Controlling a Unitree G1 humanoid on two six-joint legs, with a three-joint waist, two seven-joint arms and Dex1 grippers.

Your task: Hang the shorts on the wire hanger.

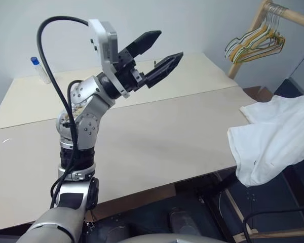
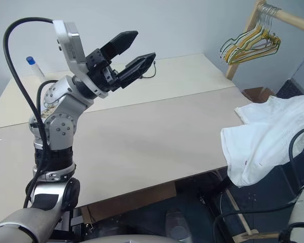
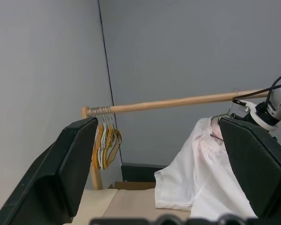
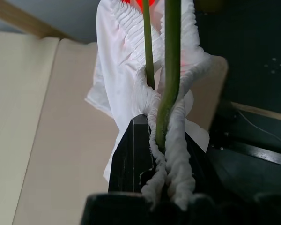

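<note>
The white shorts (image 1: 273, 136) hang in the air past the table's right edge, lifted from the upper right. In the right wrist view my right gripper (image 4: 164, 140) is shut on their gathered waistband (image 4: 178, 136). The thin olive wire hanger (image 4: 171, 70) runs through the same grip and up along the fabric. A red-pink mark (image 4: 140, 2) shows on the shorts. My left gripper (image 1: 171, 44) is raised above the middle of the table, open and empty, pointing toward the shorts (image 3: 196, 173) and well apart from them.
A wooden rod (image 1: 289, 15) at the back right carries a bunch of yellow, green and white hangers (image 1: 256, 43). A small blue-capped bottle (image 1: 40, 68) stands at the table's (image 1: 157, 136) far left. Black cables (image 1: 273, 215) of my right arm loop above the dark floor to the right.
</note>
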